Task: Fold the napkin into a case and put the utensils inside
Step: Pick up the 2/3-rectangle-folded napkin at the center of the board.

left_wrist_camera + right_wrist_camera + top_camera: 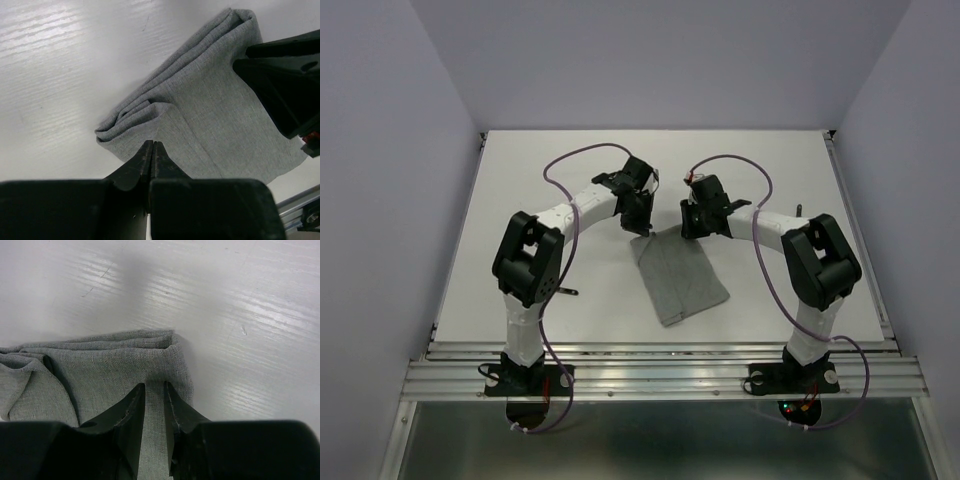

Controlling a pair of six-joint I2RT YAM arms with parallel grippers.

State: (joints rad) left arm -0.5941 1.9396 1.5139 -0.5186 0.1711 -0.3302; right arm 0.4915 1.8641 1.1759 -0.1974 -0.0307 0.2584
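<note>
Here: two grippers at the napkin's far end

The white table (520, 200) carries everything, with pale walls (380, 200) on three sides. The left arm (530, 262) and right arm (820, 262) rise from the near edge and bend inward, so that their wrists come close together around the middle of the table. A purple cable (565, 165) loops off each arm.

The napkin (682, 282) lies flat between the arms, about midway between the left and right edges and somewhat closer to the near edge than to the far one. It is folded to an oblong of several layers. Its long sides run from far to near, leaning toward the right edge. The layers show stacked along its folded edges in both wrist views, and one layer is rumpled near the far left corner.

The left gripper (642, 226) is at the napkin's far left corner. Its jaws are pressed together, and their tips are just over the cloth's edge there. The right gripper (693, 228) is at the far right corner, just beside the left one. Its jaws stand a little apart with cloth showing in the gap, and they hold nothing. Whether its fingers (131, 405) touch the cloth I cannot tell.
</note>
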